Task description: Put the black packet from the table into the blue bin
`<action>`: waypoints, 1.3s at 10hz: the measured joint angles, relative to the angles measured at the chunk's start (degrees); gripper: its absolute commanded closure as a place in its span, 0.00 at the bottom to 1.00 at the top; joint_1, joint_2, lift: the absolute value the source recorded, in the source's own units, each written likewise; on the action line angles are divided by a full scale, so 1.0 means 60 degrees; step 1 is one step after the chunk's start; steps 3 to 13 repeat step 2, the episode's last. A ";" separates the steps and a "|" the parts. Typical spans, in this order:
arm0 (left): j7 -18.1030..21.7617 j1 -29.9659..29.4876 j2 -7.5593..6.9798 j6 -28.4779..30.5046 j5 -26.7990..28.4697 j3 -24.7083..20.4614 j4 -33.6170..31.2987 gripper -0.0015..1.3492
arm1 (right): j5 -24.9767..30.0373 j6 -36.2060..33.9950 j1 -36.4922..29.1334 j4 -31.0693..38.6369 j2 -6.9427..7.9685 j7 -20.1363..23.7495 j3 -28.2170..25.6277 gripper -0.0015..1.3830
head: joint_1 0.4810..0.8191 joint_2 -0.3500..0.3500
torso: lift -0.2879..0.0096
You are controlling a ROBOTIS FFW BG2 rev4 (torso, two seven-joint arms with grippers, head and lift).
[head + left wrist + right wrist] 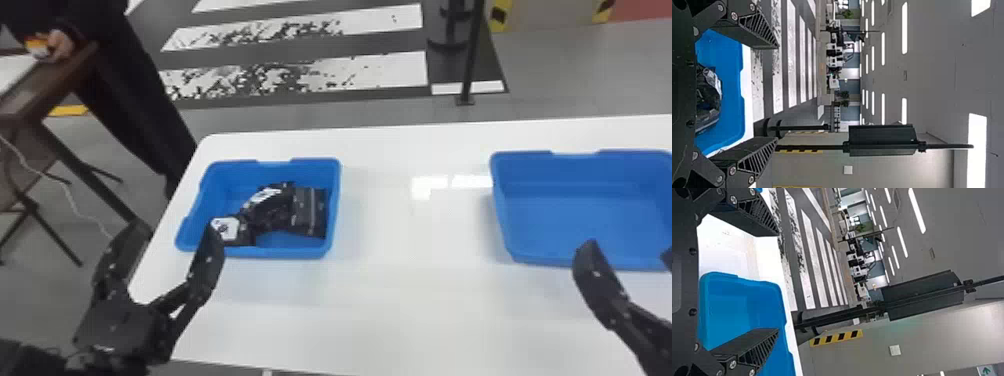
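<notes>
The white desk (400, 300) is carrying a right blue bin (590, 215) and, well apart, a left blue bin (285, 251). The right pincer (777, 282) is hanging near the right bin's near side, fingers spread apart and gripping nothing; the left pincer (175, 231) is hanging at the left bin's near left, also spread and unloaded. Inside the left bin, a black packet (311, 212) is lying toward the right wall, beside a crumpled, white-patched black bundle (272, 206); which one the task is meaning, I cannot tell. Both are looking light, limp and probably slippery, hardly fragile. If either is needing a lift, a thick middle fold is offering surer hold than a loose edge.
</notes>
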State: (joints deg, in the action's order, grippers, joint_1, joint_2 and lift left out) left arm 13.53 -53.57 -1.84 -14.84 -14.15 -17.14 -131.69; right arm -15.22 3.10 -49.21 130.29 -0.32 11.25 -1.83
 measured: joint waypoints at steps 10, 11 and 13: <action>0.0000 -0.0007 0.0000 0.0006 -0.0041 0.0000 0.0000 0.16 | -0.0013 0.0000 0.0000 0.0000 -0.0001 0.0000 0.0000 0.11 | 0.63 0.78 | 0.60; 0.0000 -0.0007 0.0000 0.0006 -0.0041 0.0000 0.0000 0.16 | -0.0013 0.0000 0.0000 0.0000 -0.0001 0.0000 0.0000 0.11 | 0.63 0.78 | 0.60; 0.0000 -0.0007 0.0000 0.0006 -0.0041 0.0000 0.0000 0.16 | -0.0013 0.0000 0.0000 0.0000 -0.0001 0.0000 0.0000 0.11 | 0.63 0.78 | 0.60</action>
